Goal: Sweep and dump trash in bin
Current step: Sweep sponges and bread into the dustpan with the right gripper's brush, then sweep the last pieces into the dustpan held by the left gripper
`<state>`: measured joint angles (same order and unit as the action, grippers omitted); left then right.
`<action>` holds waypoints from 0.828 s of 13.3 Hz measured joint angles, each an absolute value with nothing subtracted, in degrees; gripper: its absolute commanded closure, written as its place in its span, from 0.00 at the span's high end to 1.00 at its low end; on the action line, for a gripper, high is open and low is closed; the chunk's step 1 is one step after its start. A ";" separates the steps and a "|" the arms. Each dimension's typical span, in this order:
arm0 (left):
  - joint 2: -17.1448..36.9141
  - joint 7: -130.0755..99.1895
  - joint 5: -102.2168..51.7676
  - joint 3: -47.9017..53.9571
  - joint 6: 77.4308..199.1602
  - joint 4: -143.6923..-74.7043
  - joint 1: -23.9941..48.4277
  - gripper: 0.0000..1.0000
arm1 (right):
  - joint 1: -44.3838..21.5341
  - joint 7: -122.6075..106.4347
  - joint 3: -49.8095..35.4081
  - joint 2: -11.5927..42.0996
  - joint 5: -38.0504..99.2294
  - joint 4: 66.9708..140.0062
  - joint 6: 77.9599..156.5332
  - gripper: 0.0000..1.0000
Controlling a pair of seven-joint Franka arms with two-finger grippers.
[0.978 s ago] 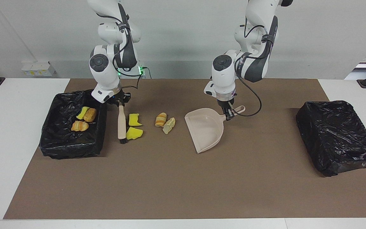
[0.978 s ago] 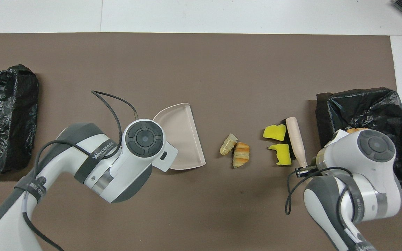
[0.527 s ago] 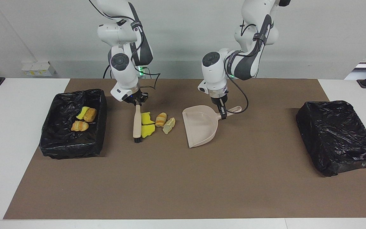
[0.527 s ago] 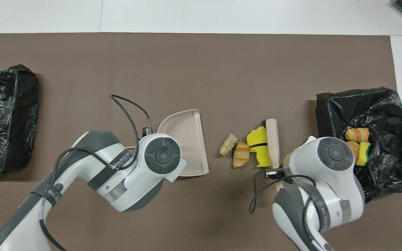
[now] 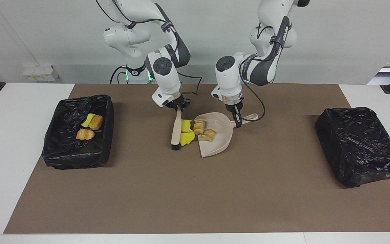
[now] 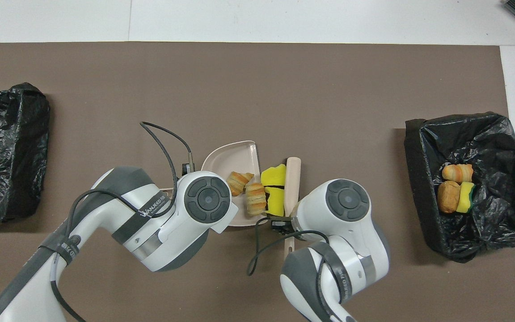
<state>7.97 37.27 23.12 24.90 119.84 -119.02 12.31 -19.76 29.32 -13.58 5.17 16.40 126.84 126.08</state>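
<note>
Trash (image 5: 195, 128) looked light, soft, easily pushed. Right gripper (image 5: 178, 109) jaws clamped brush (image 5: 175, 130) handle; left gripper (image 5: 237, 122) jaws clamped dustpan (image 5: 220, 140) handle.

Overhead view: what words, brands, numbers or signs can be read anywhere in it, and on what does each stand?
"WANJEED": black band strapped round the left arm's white forearm; smaller characters after the word are too small to read.
No readable text on the beige plastic dustpan, the beige wooden-handled brush, the two black-bag-lined bins or the brown table mat.
</note>
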 measured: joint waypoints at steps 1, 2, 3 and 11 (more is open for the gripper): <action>7.97 37.23 23.12 24.88 119.94 -119.19 12.30 0.00 | -21.20 29.66 -13.62 7.17 18.39 124.59 126.38 0.00; 7.97 37.20 23.12 24.84 119.98 -119.42 12.28 0.00 | -22.15 29.66 -13.65 8.95 20.75 122.23 126.26 0.00; 7.95 37.17 23.12 24.74 119.96 -119.69 12.23 0.00 | -22.62 29.40 -13.66 10.30 22.85 120.15 125.76 0.00; 5.82 37.43 23.12 23.04 119.19 -121.95 11.62 0.00 | -21.85 23.08 -13.31 8.85 28.15 115.54 116.79 0.00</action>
